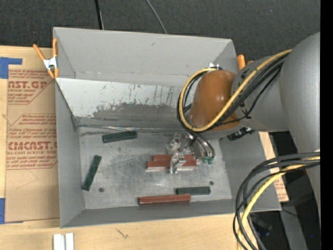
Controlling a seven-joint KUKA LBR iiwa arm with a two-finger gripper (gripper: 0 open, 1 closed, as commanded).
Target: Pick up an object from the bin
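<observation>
The tool (178, 159) is hanging low inside the grey metal bin (67, 139), right over the short reddish-brown flat bar (156, 164) that is lying in the middle of the bin floor. It is seeming to touch this bar, but I cannot tell whether the tool is wide, narrow or clamping the bar. The bar is lying flat on the floor, so in my judgement the approach is done and the sure grasp and the lifting out are remaining; the small dark green stick (193, 190) and the long reddish-brown strip (164, 199) near the front wall are lying apart from the tool.
</observation>
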